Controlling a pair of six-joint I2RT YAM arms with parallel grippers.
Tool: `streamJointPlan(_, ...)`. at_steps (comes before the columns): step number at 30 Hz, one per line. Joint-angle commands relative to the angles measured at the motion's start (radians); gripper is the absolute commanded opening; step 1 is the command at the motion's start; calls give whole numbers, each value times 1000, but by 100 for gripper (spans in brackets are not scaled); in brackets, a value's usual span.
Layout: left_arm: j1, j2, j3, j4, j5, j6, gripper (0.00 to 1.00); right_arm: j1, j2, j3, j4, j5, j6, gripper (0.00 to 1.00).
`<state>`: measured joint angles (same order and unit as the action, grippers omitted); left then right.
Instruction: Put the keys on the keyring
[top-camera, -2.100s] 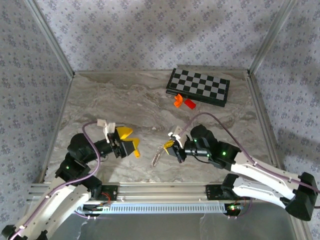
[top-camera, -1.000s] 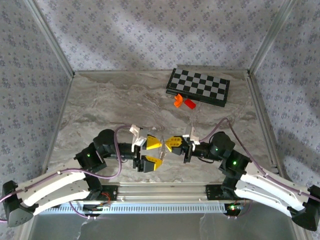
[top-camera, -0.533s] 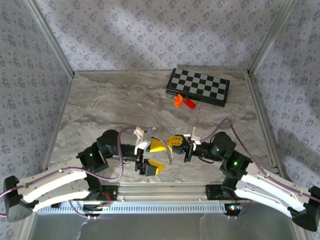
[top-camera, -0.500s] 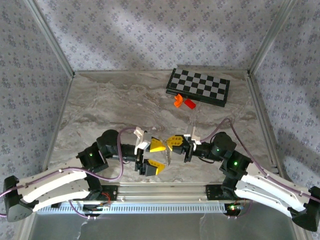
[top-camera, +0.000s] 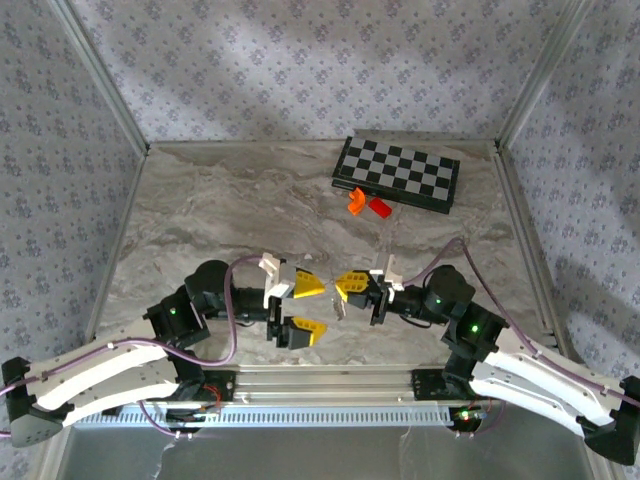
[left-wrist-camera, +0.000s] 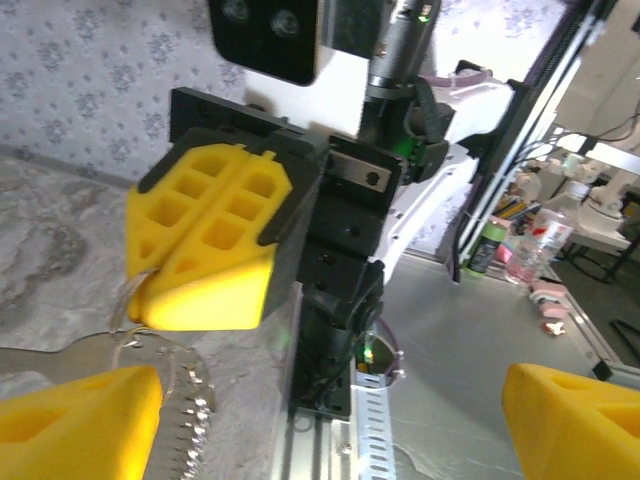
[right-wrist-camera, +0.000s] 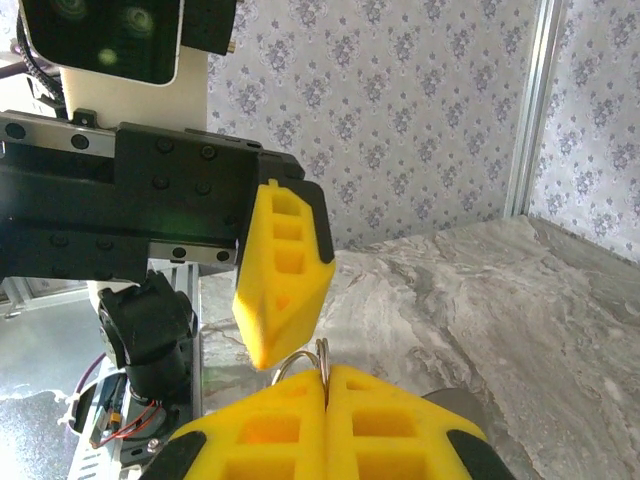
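- Both grippers, well apart two seconds earlier, have been brought tip to tip near the near edge of the table (top-camera: 220, 210).
- Right gripper (top-camera: 351, 284): fingers pressed together, keyring (right-wrist-camera: 321, 352) pinched between them.
- Key (top-camera: 338, 307): hung under the right gripper, just beside the left fingertips.
- Left gripper (top-camera: 306, 308): spread wide, nothing gripped.
- Chessboard (top-camera: 398, 173): laid far right, well apart.

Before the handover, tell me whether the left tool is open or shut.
Open. The left tool has its yellow fingers spread wide, at opposite edges of the left wrist view.
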<state>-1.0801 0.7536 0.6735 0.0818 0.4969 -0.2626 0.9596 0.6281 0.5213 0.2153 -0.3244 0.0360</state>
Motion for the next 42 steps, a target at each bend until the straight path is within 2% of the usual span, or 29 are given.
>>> streamJointPlan(1, -6, -15, 36, -12, -69, 37, 89, -1, -19, 3, 17, 7, -12, 0)
streamJointPlan(6, -6, -8, 37, -5, -77, 45, 92, -1, -18, 8, 18, 5, -13, 0)
streamJointPlan(19, -6, 28, 58, 39, 53, 25, 93, -2, -6, 21, 9, 14, -12, 0)
streamJointPlan(26, -7, 51, 64, 59, 113, -1, 89, 0, -3, 20, 5, 30, -7, 0)
streamJointPlan(32, -24, 67, 73, 63, 123, 3, 88, 2, -7, 17, 1, 38, -5, 0)
streamJointPlan(36, -25, 37, 80, 13, 80, 28, 85, 3, -10, 17, 6, 31, -1, 0)
streamJointPlan(42, -24, -60, 74, -94, -116, 99, 74, 4, -11, 33, 16, -39, 25, 0)
